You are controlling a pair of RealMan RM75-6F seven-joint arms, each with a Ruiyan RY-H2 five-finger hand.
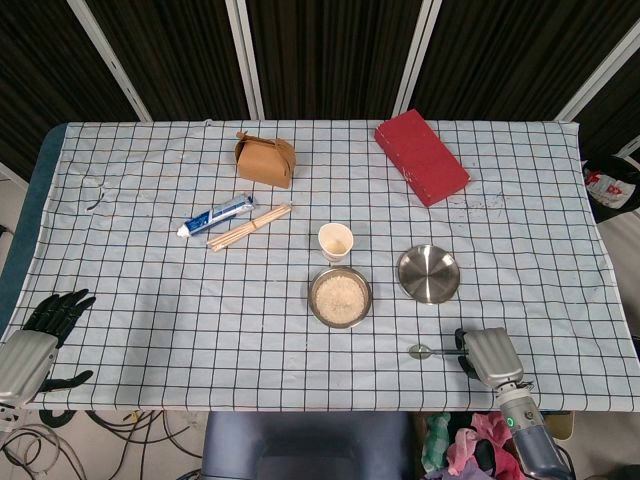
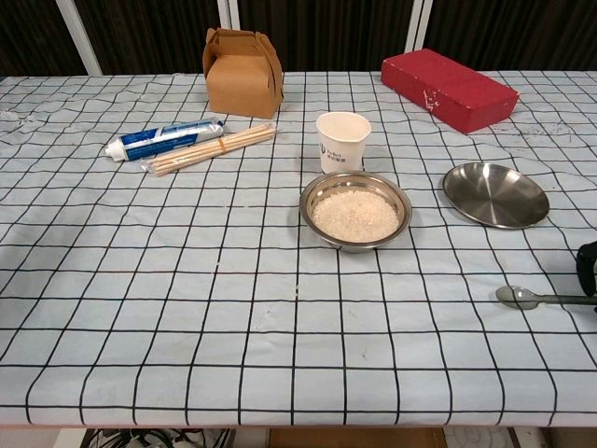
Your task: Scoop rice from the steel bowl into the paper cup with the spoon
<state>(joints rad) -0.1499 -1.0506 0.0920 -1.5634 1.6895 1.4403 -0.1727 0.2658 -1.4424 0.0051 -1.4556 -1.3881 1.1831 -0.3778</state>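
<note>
small grey metal spoon (image 1: 432, 350) is being reached by right hand (image 1: 488, 354), grip hidden | left hand (image 1: 40, 330) is being rested, fingers apart | round steel bowl of rice (image 1: 340, 297) is being kept just beside white paper cup (image 1: 336, 241), likely for short scoops
</note>
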